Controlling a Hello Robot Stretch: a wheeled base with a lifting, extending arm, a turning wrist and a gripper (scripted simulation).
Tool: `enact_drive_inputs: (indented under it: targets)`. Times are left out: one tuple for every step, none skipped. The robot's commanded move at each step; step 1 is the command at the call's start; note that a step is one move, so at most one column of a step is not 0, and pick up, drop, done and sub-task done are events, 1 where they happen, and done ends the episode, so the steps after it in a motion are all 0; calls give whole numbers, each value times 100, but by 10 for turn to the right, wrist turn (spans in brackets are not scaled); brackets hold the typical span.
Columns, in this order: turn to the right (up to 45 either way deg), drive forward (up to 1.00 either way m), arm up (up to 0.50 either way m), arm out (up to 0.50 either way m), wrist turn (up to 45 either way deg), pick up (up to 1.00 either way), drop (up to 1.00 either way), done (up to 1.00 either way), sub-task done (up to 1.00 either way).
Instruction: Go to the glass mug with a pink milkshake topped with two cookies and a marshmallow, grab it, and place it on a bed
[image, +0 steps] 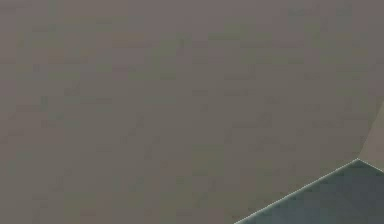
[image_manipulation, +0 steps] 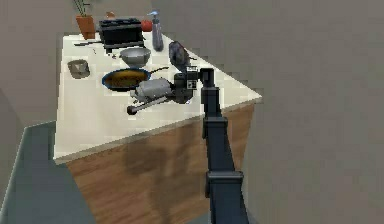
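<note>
Arm side view: counter (image_manipulation: 100, 125) w/ cream top and wood-grain sides fills the centre-left, dark floor (image_manipulation: 30, 175) to its left, grey wall (image_manipulation: 320, 90) to the right. On the far end: potted plant (image_manipulation: 85, 22) at far-left corner, black toaster (image_manipulation: 122, 33) beside it, pale grey bottle w/ bluish nozzle (image_manipulation: 154, 32) right of the toaster. Nearer: metal bowl (image_manipulation: 136, 56), small grey cup (image_manipulation: 78, 67) near the left edge, frying pan (image_manipulation: 125, 78) w/ brownish contents, dark round pan (image_manipulation: 178, 52) tilted up near the right edge. Any labels too small to read. Arm (image_manipulation: 218, 140) rises from the bottom edge to the counter's right edge; gripper (image_manipulation: 158, 93) points left over the top. At its far end a pale blob (image_manipulation: 140, 101) shows at the gripper, just near of the frying pan; can't tell if that's the mug. Finger spacing can't be told, nor whether the gripper holds anything. Forward view: plain grey wall (image: 150, 90), wedge of dark floor (image: 340, 195) at near right.
</note>
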Motion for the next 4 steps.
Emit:
enact_drive_inputs:
  targets:
    - [0, 0, 10, 0, 0, 0, 0, 0, 0]
    - [0, 0, 2, 0, 0, 0, 0, 0, 0]
    - [0, 0, 0, 0, -450, 0, 0, 0, 0]
    - [0, 0, 0, 0, -240, 0, 0, 0, 0]
